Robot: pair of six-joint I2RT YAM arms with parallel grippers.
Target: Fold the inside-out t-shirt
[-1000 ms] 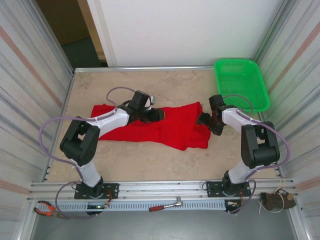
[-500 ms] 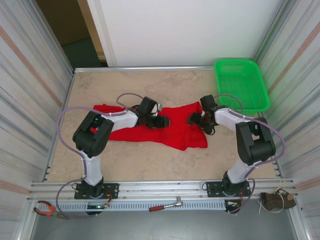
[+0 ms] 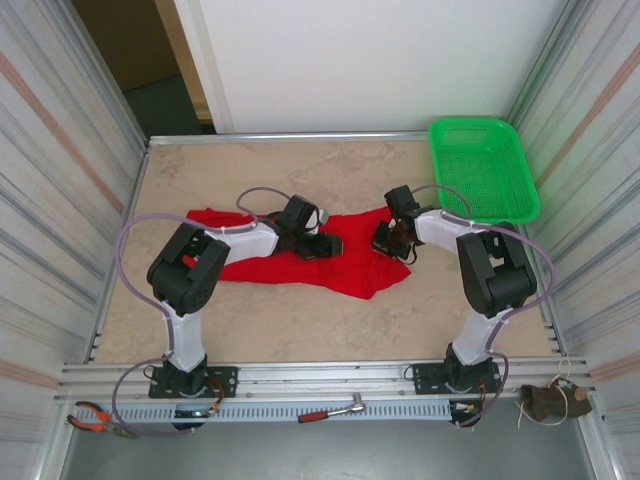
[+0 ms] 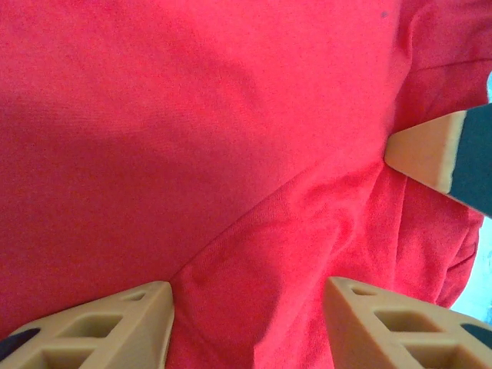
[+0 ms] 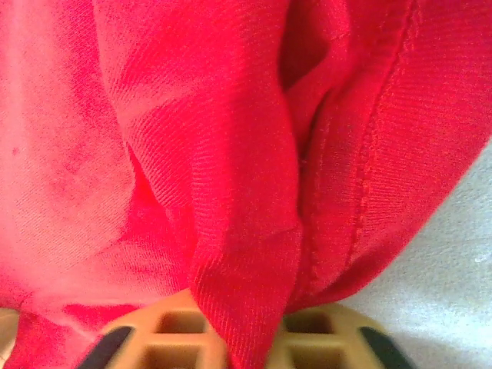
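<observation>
The inside-out t-shirt (image 3: 352, 270) lies crumpled lengthwise across the middle of the table (image 3: 300, 330), bright red. My left gripper (image 3: 328, 245) is low on its middle. In the left wrist view its tan fingers (image 4: 115, 323) stand apart, open, with a raised fold of the red cloth (image 4: 192, 115) lying between them. My right gripper (image 3: 384, 240) is at the shirt's right end. In the right wrist view the right gripper (image 5: 246, 342) is shut on a bunched fold of cloth (image 5: 192, 154) beside a stitched hem. One of its fingers (image 4: 430, 154) shows in the left wrist view.
A green mesh basket (image 3: 483, 165) stands at the back right corner. Striped curtain-like walls close in both sides. Pliers (image 3: 95, 418) and a ratchet (image 3: 335, 410) lie on the front rail. Bare tabletop (image 5: 461, 277) shows just right of the hem.
My right gripper moved left onto the shirt's right end and shut on a fold, drawing that end inward. My left gripper lowered toward the shirt and is still moving.
</observation>
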